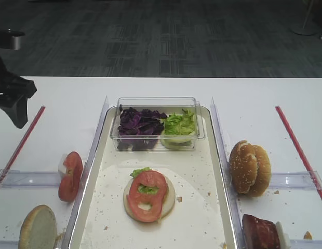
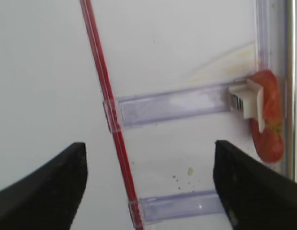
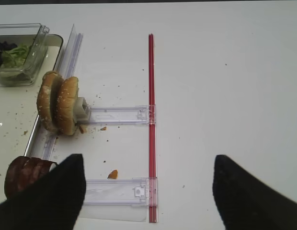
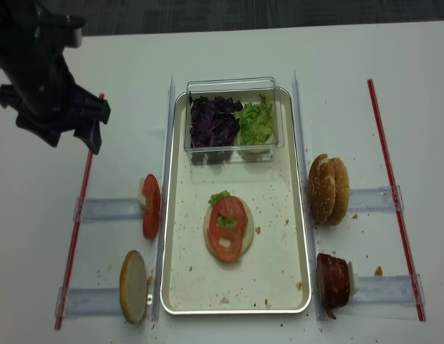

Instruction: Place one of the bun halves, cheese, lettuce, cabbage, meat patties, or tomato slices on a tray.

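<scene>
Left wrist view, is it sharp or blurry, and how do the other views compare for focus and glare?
Left wrist view: soft overall, the tomato slices and red strip smeared, the dark jaws blurred at the bottom corners. Right wrist view: sharper, the bun halves show sesame seeds. Exterior high view: evenly lit, faint reflections on the clear tub. Realsense view: crisp, with a bright edge along the tray rim.

Light: bright, even, overhead | Shadows: soft, short, under the bun halves [image 1: 250, 167] and tray [image 4: 177, 287] rim | Glare: white table [image 3: 225, 72] nearly washed out in both wrist views | Blur: left wrist view soft throughout; left gripper [image 2: 148, 187] fingers dark, featureless | Background: floor dim in the first high view
</scene>
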Robot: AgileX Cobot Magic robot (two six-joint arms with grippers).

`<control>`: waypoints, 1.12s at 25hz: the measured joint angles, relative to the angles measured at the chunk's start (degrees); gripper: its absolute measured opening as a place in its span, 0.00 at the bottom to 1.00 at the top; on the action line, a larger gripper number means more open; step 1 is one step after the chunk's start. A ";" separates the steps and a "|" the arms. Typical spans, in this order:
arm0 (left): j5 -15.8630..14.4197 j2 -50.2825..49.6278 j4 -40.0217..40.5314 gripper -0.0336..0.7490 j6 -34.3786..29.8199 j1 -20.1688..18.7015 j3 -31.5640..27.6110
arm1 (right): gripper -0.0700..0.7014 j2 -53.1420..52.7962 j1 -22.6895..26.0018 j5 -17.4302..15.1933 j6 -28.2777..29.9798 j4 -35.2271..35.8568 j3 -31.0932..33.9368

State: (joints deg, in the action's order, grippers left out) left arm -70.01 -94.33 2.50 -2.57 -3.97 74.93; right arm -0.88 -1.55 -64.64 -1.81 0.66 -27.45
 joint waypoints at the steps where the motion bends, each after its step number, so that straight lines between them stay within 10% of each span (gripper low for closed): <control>1: 0.00 1.34 0.00 0.69 0.00 0.00 -1.49 | 0.83 0.00 0.00 0.00 0.00 0.00 0.00; 28: 1.52 61.76 -1.88 0.69 3.01 0.09 -43.66 | 0.83 0.00 0.00 0.00 0.00 0.00 0.00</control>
State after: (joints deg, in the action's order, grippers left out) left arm -68.48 -32.57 0.62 0.44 -3.88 31.26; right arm -0.88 -1.55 -64.64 -1.81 0.66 -27.45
